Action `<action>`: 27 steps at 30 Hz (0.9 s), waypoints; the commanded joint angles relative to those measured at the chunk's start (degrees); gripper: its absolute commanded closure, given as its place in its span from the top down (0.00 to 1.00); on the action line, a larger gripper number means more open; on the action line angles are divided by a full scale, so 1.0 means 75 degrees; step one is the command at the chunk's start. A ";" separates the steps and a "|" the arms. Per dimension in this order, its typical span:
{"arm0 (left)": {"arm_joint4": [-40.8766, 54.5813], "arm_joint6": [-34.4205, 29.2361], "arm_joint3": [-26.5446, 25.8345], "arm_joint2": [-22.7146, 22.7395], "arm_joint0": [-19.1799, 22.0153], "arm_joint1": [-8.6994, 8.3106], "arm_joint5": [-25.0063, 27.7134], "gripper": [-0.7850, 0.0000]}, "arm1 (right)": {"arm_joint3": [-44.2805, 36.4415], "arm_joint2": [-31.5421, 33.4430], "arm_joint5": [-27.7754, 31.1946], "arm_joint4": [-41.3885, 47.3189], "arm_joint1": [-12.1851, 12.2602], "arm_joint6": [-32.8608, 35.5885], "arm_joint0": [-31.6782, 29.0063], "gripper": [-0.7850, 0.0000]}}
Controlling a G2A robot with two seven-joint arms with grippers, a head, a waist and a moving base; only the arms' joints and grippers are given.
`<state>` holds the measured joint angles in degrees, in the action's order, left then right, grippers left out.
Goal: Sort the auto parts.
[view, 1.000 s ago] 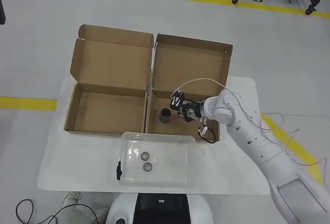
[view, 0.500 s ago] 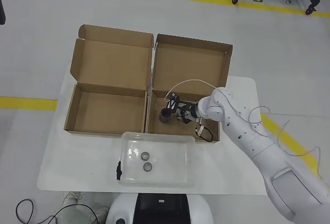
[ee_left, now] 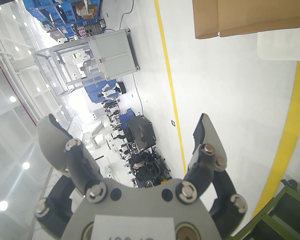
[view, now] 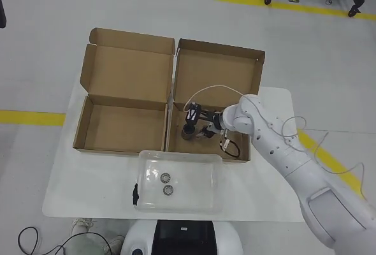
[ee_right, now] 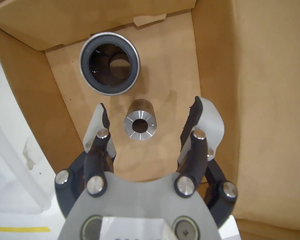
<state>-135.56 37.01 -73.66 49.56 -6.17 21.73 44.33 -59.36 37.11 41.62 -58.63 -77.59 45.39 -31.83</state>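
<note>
My right gripper (ee_right: pixel 148 106) hangs open inside the right cardboard box (ee_right: pixel 265 76), fingers on either side of a small silver metal sleeve (ee_right: pixel 140 123) standing on the box floor, not touching it. Just beyond the sleeve stands a larger dark hollow cylinder (ee_right: pixel 109 63) with a silver rim. From above, the right gripper (view: pixel 199 129) is by the cylinder (view: pixel 187 132) at the left side of the right box (view: pixel 239 150). Two round bearings (view: pixel 166 176) (view: pixel 169 189) lie in the clear plastic bin (view: pixel 210 191). My left gripper (ee_left: pixel 126 119) is open and holds nothing, away from the table.
An open cardboard box (view: pixel 121 127) with nothing in it sits left of the right one, both with lids raised at the back. The clear bin stands in front of them near the table's (view: pixel 79 185) front edge. White table surface lies free on both sides.
The right arm has moved left inside the right box, bringing its gripper close to the dark cylinder. The bearings and boxes have not moved.
</note>
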 commanded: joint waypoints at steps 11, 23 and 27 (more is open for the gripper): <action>0.0000 0.0000 0.0000 0.0000 0.0000 0.0000 0.0000 1.00 | -0.3159 0.1074 0.0366 -0.0648 0.0587 0.0315 -0.0829 0.85; 0.0000 0.0000 0.0000 0.0000 0.0000 0.0000 0.0000 1.00 | -0.6335 0.1734 0.2184 -0.1531 0.1049 -0.1050 -0.2003 0.97; 0.0000 0.0000 0.0000 0.0000 0.0000 0.0000 0.0000 1.00 | -0.6530 0.1572 0.2184 -0.1846 0.1137 -0.1572 -0.2336 0.84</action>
<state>-135.56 37.01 -73.66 49.56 -6.17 21.73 44.33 -108.04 49.21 58.03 -71.99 -69.25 34.87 -48.51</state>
